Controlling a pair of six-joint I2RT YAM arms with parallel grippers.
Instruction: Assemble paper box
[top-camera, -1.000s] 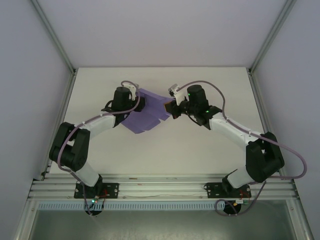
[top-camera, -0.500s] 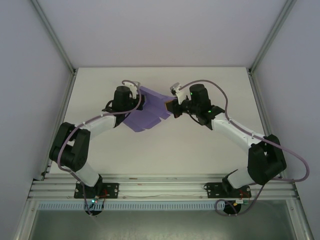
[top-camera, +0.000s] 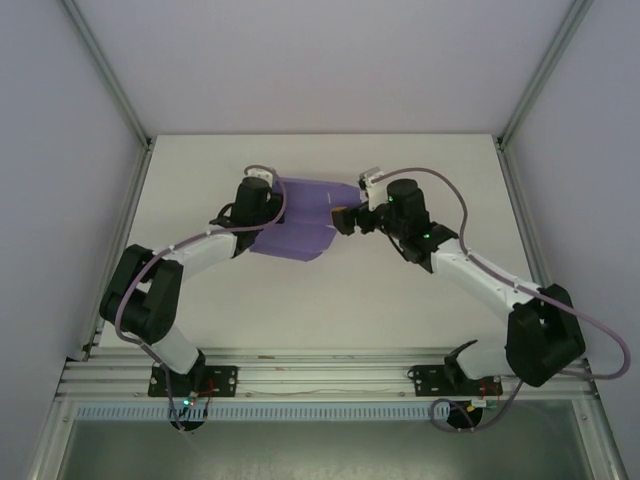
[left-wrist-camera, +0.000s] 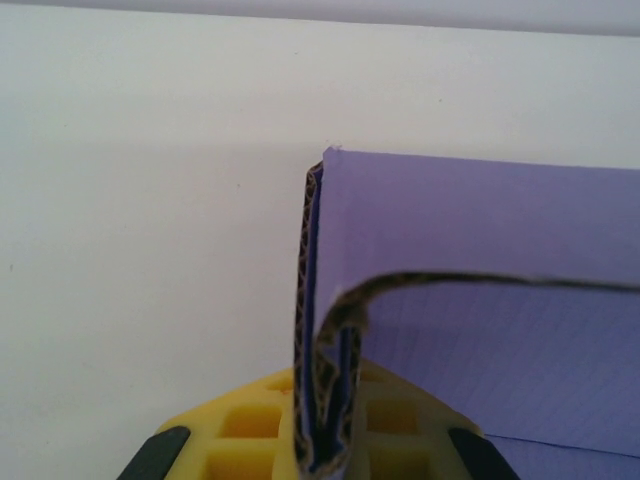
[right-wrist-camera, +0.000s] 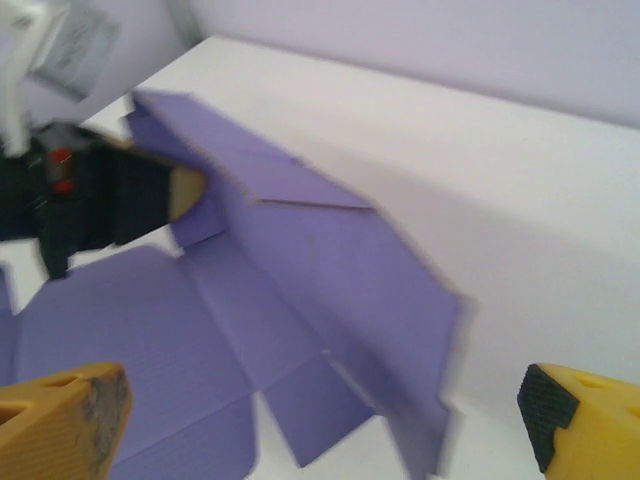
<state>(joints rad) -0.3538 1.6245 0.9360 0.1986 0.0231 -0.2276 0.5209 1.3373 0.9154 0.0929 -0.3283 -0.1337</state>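
L gripper (left-wrist-camera: 322, 440) clamped on paper box (left-wrist-camera: 480, 230) edge; R gripper (right-wrist-camera: 320, 420) released, jaws wide. Risk: one-sided hold lets sheet sag, fold skews.

Your black-and-white left arm (top-camera: 200, 245) reaches up and inward from its base, elbow out on the left side, wrist pointing right. Yellow-padded left gripper (left-wrist-camera: 322, 440) is clamped, pads pressed together on the edge of the lavender corrugated paper sheet (left-wrist-camera: 480, 250). Your black-and-white right arm (top-camera: 472, 268) stretches up and left, elbow low at the right edge, wrist pointing left toward the other wrist. Yellow right gripper (right-wrist-camera: 320, 430) is spread wide, fingers (right-wrist-camera: 60, 420) well apart at opposite sides of the wrist view.
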